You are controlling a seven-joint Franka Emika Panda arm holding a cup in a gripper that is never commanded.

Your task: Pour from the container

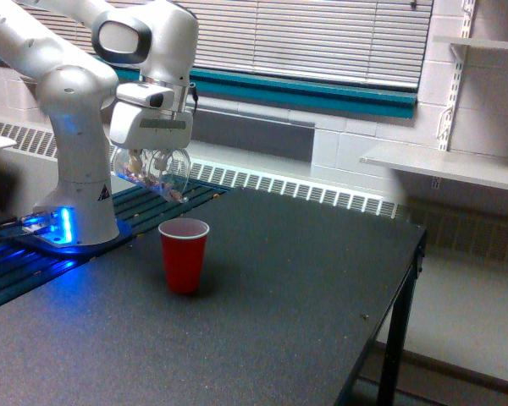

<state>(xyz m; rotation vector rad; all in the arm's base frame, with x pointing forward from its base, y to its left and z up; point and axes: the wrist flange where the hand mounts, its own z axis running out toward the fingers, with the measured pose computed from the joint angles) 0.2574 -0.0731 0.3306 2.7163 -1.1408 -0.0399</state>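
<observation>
My gripper (149, 154) is shut on the container (151, 172), a clear mug-like jar that hangs tilted under the white hand, its mouth pointing down toward the exterior view's right. Pink and whitish pieces lie along its lower side near the mouth. The jar hangs above and a little to the left of a red plastic cup (184, 255) with a white inside, which stands upright on the dark table (262, 313). No pieces show falling between jar and cup.
The arm's white base (78, 199) with a blue light stands at the table's left on dark slats. The table's right edge (406, 279) drops off to the floor. A white shelf (444, 165) hangs on the wall at the right.
</observation>
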